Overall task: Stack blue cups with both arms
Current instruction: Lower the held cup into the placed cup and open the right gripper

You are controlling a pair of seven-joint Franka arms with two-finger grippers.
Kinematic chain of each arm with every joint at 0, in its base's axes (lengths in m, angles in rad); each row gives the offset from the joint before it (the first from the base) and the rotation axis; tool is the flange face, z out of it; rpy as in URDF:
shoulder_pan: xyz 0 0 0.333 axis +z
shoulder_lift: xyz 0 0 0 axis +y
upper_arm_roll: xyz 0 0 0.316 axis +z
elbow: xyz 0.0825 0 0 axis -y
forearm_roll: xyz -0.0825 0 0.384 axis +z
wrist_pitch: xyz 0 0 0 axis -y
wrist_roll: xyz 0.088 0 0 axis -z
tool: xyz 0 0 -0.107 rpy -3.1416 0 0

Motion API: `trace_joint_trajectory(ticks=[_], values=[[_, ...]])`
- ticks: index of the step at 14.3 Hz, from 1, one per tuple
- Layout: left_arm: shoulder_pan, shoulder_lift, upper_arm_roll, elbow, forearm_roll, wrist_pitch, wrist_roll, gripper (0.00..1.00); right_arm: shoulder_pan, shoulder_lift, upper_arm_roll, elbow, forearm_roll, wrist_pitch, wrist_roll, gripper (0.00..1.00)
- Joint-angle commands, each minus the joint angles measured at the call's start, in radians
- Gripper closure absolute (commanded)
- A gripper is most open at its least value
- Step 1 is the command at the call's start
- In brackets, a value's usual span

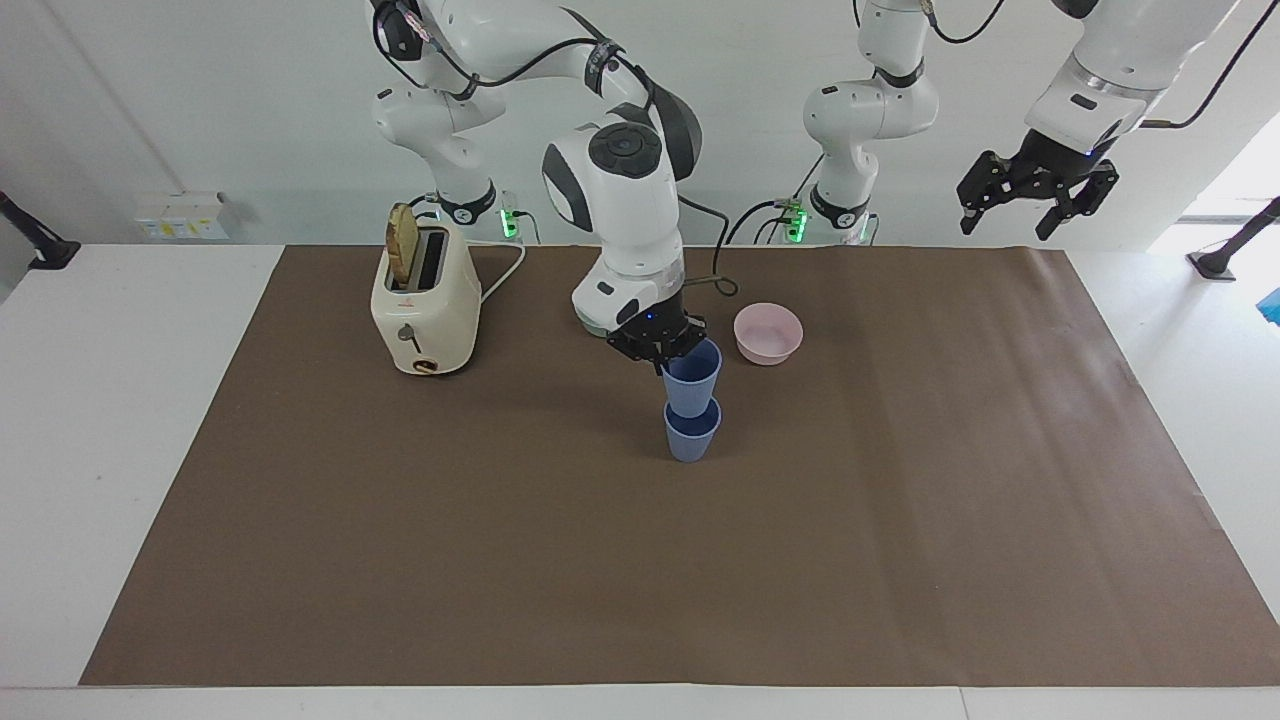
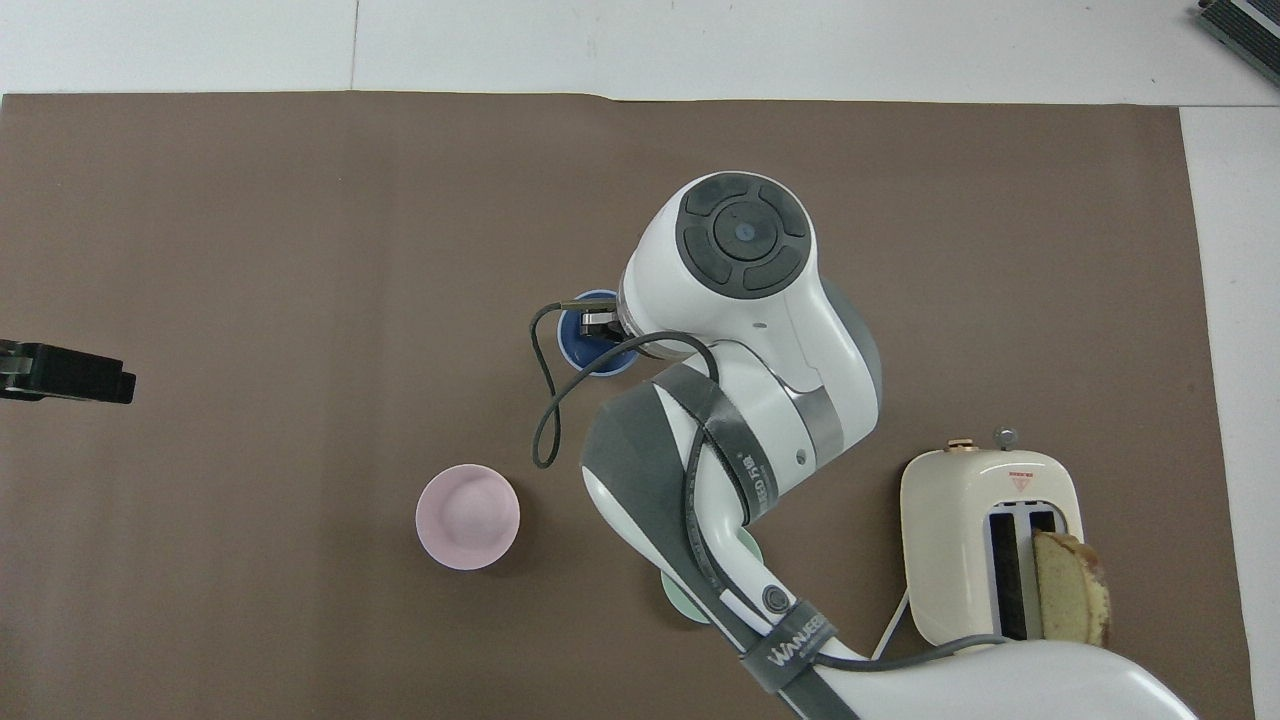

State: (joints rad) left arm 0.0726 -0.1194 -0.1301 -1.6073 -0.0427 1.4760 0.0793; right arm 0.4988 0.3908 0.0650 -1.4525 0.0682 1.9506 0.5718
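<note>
Two blue cups stand one above the other near the mat's middle. My right gripper [image 1: 662, 347] is shut on the rim of the upper blue cup [image 1: 693, 383], whose base sits partly inside the mouth of the lower blue cup [image 1: 691, 440] on the mat. In the overhead view the right arm covers most of the cups; only part of the upper cup's inside [image 2: 580, 347] and the right gripper [image 2: 602, 325] show. My left gripper [image 1: 1008, 222] waits open and empty, raised high over the mat's edge at the left arm's end; it also shows in the overhead view [image 2: 62, 372].
A pink bowl [image 1: 768, 333] stands beside the cups, slightly nearer the robots. A mint-green bowl [image 2: 690, 600] is mostly hidden under the right arm. A cream toaster [image 1: 425, 300] with a bread slice [image 1: 402, 243] stands toward the right arm's end. A brown mat [image 1: 640, 560] covers the table.
</note>
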Motion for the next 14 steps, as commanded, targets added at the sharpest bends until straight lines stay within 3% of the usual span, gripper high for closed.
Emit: trace_joint_trajectory(ticks=[1,14], values=[[0.016,-0.026,-0.008,-0.029,-0.011,-0.005,0.007,0.0,-0.009,0.026,0.009,0.018,-0.013,0.018,0.008,1.0],[0.015,-0.04,-0.008,-0.049,-0.011,-0.003,0.008,0.0,-0.019,0.033,0.006,0.023,-0.025,0.022,-0.006,1.0]])
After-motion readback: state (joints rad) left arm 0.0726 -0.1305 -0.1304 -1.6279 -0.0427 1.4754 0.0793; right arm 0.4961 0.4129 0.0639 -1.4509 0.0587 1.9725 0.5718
